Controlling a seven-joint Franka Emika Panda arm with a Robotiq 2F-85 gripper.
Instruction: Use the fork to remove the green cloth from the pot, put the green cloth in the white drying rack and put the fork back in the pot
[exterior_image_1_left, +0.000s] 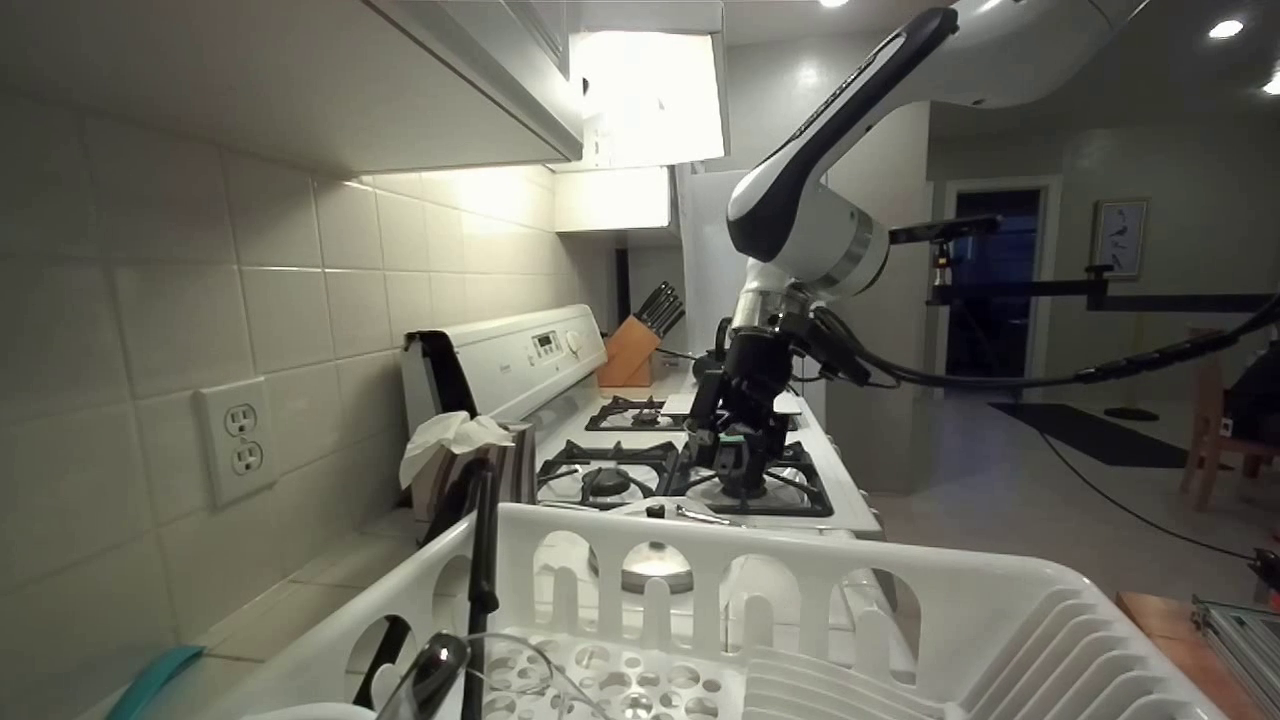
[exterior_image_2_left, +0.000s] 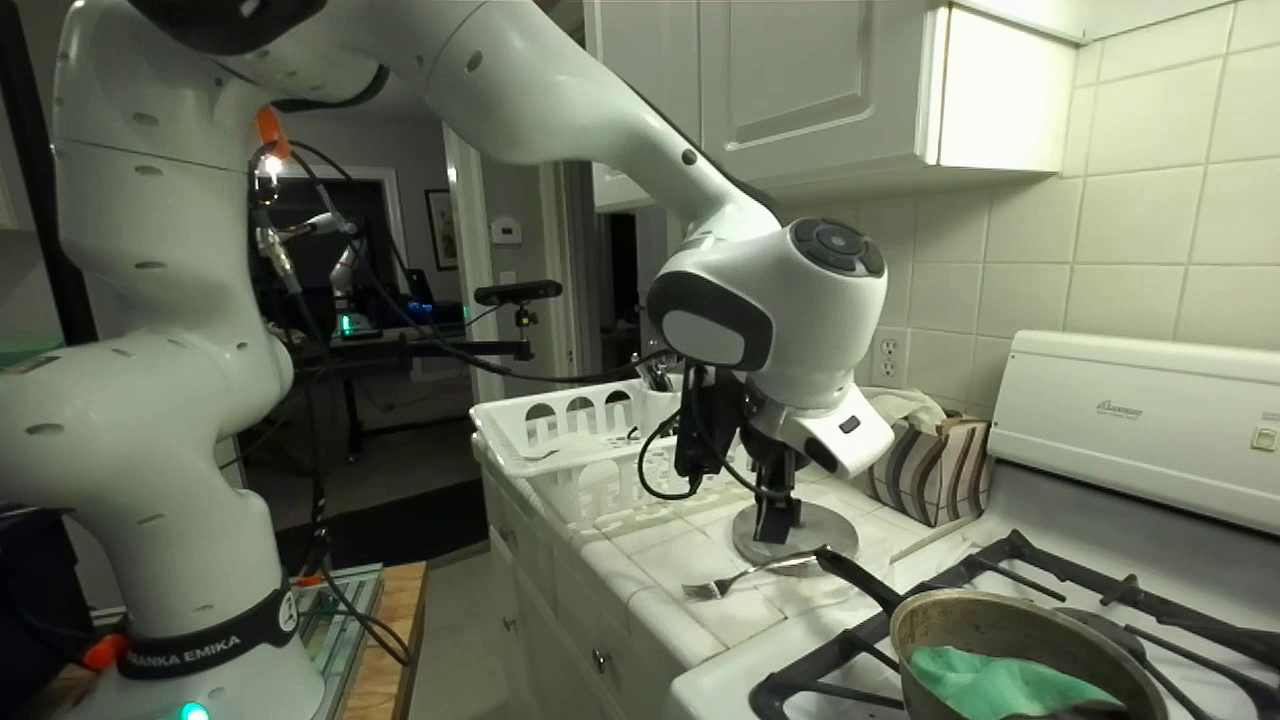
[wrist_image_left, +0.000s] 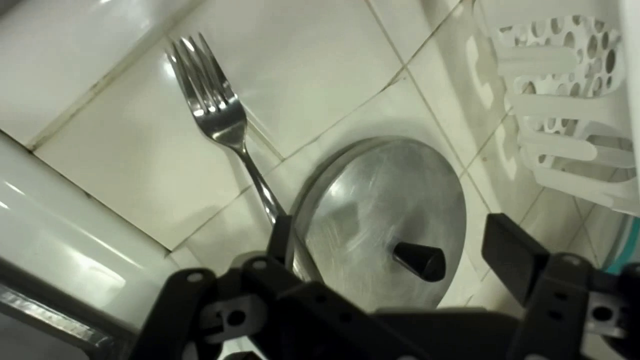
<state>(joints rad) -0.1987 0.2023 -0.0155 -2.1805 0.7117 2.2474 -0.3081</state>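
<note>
The arm (exterior_image_2_left: 560, 90), its base band (exterior_image_2_left: 215, 642) reading "RANKA EMIKA", carries the pincer (wrist_image_left: 392, 236), its jaws spread wide. To one side of the pincer stands the rack (exterior_image_1_left: 708, 535), with utensils (exterior_image_1_left: 483, 545) in it; to the opposite side, the pot (exterior_image_2_left: 1040, 620) holds the green cloth (exterior_image_2_left: 1000, 685). Under the pincer, a lid (wrist_image_left: 370, 195) lies on the counter (wrist_image_left: 320, 85), the fork (wrist_image_left: 232, 131) beside it with its handle at the lid's edge.

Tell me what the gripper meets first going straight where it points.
Likely the metal lid with the black knob, beyond the open fingers; depth is unclear, so the fork handle could come first.
</note>
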